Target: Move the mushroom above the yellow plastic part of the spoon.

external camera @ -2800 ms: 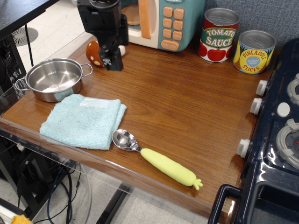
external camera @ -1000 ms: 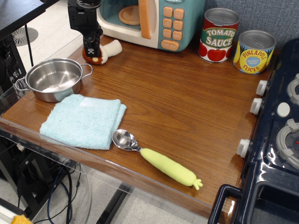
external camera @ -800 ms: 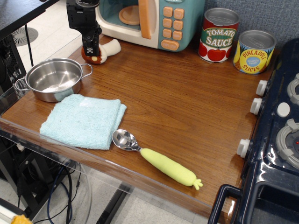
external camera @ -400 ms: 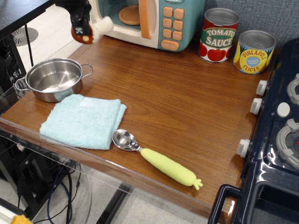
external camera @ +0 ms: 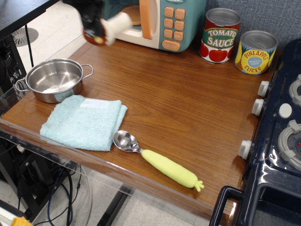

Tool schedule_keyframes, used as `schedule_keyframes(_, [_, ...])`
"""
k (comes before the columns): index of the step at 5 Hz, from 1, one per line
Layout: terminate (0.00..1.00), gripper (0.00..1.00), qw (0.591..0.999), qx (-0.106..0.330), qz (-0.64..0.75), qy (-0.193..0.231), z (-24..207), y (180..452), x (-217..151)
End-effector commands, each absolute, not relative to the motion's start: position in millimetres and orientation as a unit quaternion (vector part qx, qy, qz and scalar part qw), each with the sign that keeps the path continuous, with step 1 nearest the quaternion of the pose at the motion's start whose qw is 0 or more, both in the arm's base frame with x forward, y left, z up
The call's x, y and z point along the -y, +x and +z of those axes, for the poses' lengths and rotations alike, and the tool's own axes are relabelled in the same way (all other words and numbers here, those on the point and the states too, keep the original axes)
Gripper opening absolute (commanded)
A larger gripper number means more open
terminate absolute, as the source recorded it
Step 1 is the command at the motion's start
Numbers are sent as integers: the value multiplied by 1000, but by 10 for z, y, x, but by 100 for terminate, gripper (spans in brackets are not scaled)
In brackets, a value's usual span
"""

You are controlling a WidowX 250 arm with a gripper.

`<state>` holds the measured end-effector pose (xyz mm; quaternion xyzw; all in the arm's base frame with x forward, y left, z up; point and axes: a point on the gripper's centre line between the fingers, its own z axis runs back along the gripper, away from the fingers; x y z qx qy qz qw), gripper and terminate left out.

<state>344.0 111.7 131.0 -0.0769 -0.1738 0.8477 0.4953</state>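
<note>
Gripper (external camera: 94,23), top left and motion-blurred, is closed on the mushroom (external camera: 109,27), held in the air w/ cream stem pointing right. Spoon (external camera: 157,160) lies well apart, near the front edge; its yellow handle (external camera: 171,170) runs toward lower right.

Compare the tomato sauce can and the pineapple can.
The tomato sauce can has a red and green label with tomatoes; the pineapple can has a yellow and blue one. The tomato sauce can stands taller and nearer the toy microwave; the pineapple can sits nearer the stove. Both stand upright at the back of the table, with grey metal tops.
</note>
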Motion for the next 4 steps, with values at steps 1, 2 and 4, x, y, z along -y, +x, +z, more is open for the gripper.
schedule_keyframes(1, [0, 0, 576, 189, 789, -102, 1368, 3050, -301])
schedule_keyframes(2, [0, 0, 621, 183, 755, -104, 1262, 2936, 88])
schedule_keyframes(4, [0, 0, 676, 160, 714, -84, 968, 2763, 492])
